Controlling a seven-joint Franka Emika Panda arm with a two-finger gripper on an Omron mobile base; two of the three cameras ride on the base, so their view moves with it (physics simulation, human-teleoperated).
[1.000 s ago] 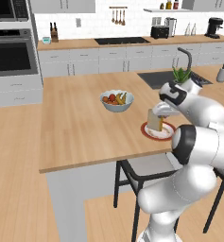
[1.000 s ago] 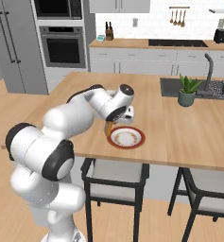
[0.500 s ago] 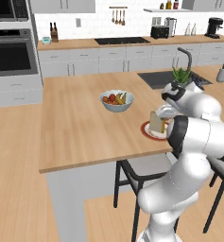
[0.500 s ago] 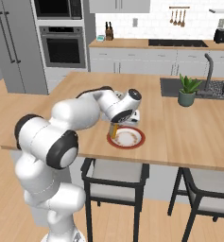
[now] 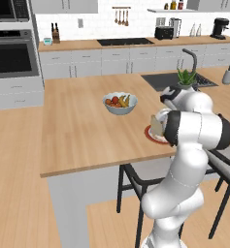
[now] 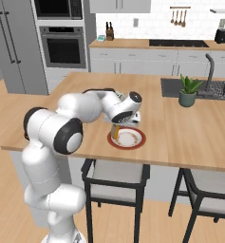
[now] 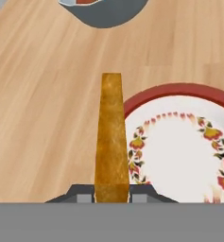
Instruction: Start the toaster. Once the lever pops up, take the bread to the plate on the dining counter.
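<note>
Fingers [image 7: 112, 197] stand a narrow way apart, clamped on the bread [image 7: 111, 134], which they grip edge-on so its crust runs straight away from the hand; the slice hangs at the left rim of the plate [image 7: 179, 142] (red border, flowered white centre) on the dining counter [image 5: 82, 131]; whether it touches the rim I cannot tell; the arm folds low over the counter, hand [image 6: 128, 111] pointing down, fruit bowl [image 5: 120, 103] just beyond.
</note>
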